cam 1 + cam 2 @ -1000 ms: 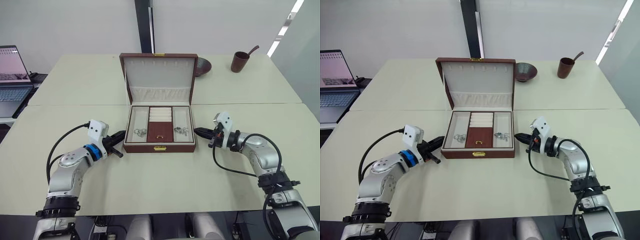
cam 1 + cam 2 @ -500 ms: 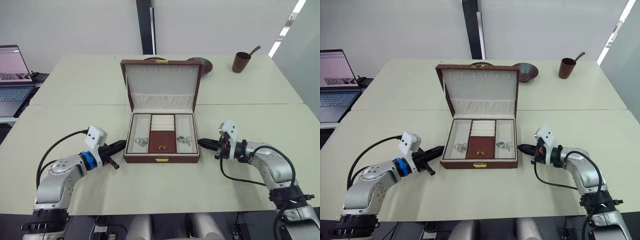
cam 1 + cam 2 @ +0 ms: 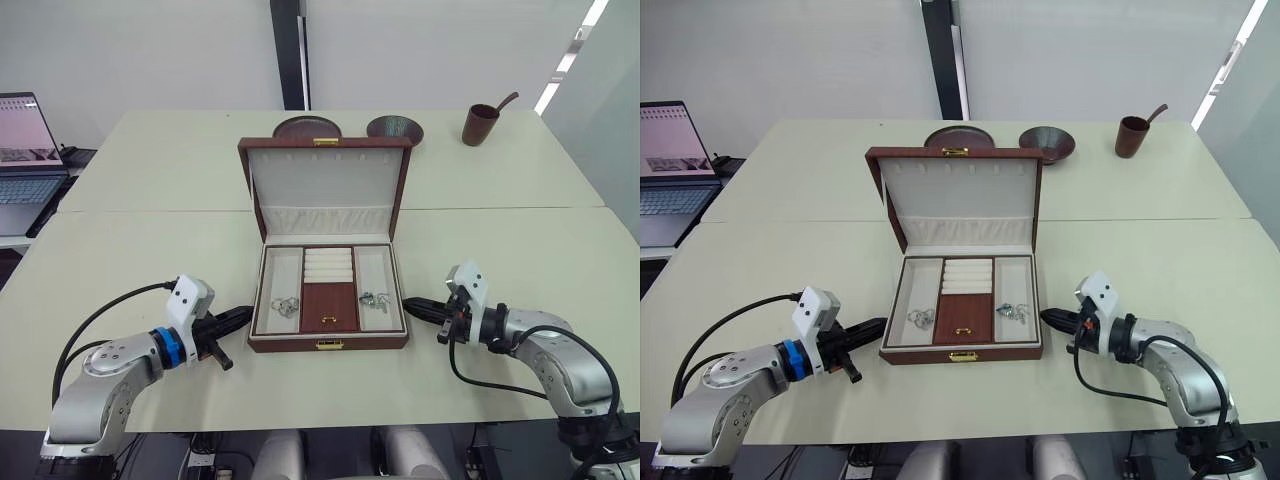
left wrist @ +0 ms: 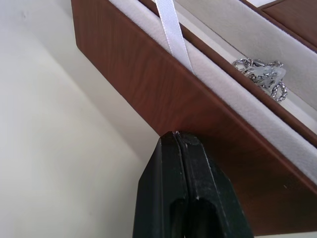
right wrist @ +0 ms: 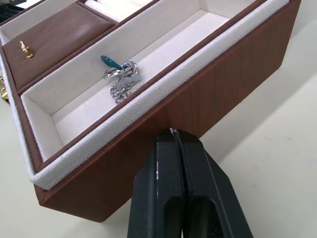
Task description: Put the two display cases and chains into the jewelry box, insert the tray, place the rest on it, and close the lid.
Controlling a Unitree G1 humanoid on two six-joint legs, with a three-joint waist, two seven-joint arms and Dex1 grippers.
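The brown jewelry box (image 3: 327, 338) stands open in the middle of the table, its lid (image 3: 325, 190) upright. The cream tray (image 3: 277, 280) sits inside, with a brown centre compartment (image 3: 328, 308). A silvery piece with chain links (image 3: 285, 306) lies in the tray's left compartment, and another one (image 3: 375, 298) lies in the right. My left gripper (image 3: 240, 316) is shut, its tip against the box's left wall (image 4: 148, 84). My right gripper (image 3: 415, 306) is shut, its tip against the right wall (image 5: 223, 94). The display cases are hidden.
A brown plate (image 3: 307, 128) and a dark bowl (image 3: 394, 128) sit behind the box. At the far right stands a brown cup (image 3: 480, 124) with a spoon in it. A laptop (image 3: 25, 150) is on a side table at the left.
The box has slid toward me across the table, pinched between both shut grippers, which drew back with it. The plate behind the lid has come into sight.
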